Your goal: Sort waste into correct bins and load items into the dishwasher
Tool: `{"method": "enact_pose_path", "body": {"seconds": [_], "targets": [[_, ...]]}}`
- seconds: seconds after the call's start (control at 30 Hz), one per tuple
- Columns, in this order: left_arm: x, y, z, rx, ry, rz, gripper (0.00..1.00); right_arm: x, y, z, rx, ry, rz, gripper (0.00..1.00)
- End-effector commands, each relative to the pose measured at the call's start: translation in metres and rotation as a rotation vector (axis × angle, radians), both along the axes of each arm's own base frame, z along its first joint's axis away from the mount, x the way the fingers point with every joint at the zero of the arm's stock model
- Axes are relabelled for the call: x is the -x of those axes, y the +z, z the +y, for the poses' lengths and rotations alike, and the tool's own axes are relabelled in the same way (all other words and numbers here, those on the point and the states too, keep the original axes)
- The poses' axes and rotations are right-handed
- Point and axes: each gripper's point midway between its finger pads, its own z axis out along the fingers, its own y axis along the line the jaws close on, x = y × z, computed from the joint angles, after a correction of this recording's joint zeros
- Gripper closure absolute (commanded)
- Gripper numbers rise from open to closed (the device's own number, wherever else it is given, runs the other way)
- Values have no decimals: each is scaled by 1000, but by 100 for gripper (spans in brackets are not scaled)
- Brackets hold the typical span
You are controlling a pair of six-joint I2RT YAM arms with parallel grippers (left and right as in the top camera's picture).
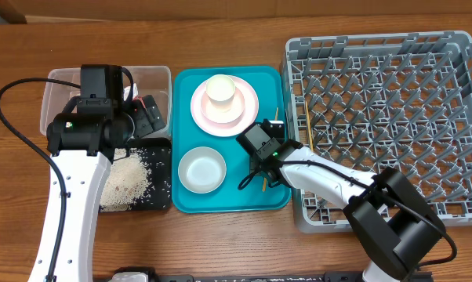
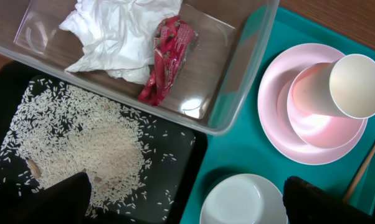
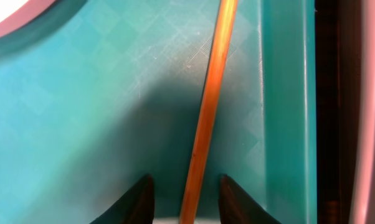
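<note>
1. My right end effector (image 3: 187,202) is low over the teal tray (image 3: 81,124). Its jaws straddle a wooden chopstick (image 3: 207,112) with a sliver of gap on each side, so nothing is gripped.
2. The chopstick lies flat on the tray floor, near the tray's right wall and beside the dish rack (image 1: 455,47).
3. I judge it light, stiff and thin. It looks smooth enough to roll or pivot in a pinch, and it sits flush, so the tips must reach the floor.
4. I'd take it near mid-length so it hangs level.
5. My left end effector (image 2: 187,202) is spread wide and empty, high over the clear bin's edge by the black tray (image 2: 190,158).
</note>
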Motion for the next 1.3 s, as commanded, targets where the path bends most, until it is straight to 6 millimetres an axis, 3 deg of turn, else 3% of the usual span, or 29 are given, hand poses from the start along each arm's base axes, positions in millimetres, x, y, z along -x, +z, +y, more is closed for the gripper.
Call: {"method": "enact_pose_path", "body": {"seconds": [0.0,0.3,0.5,0.6,0.73,0.9,1.0,1.13,1.27], "targets": [[-2,6,2,-2,4,-17,0,3,-9,-5,17,-8,14,69],[-2,6,2,-2,4,-17,0,5,-13,-6,28,-8,27,90],[-2,6,2,-2,4,-17,0,8,-22,-7,39,-7,52,96],[-2,6,2,-2,4,-17,0,5,-13,-4,29,-6,45,96],[-2,6,2,-2,4,-17,0,-7,33,5,4,-8,20,96],[-2,6,2,-2,4,-17,0,-23,118,19,-64,46,-90,96],[-2,6,2,-2,4,-17,0,-26,167,17,-95,92,-165,96],[-2,6,2,-2,4,-17,0,-23,203,-15,-77,87,-187,96],[-2,6,2,-2,4,-17,0,-18,202,-67,-18,-10,-119,96]]}}
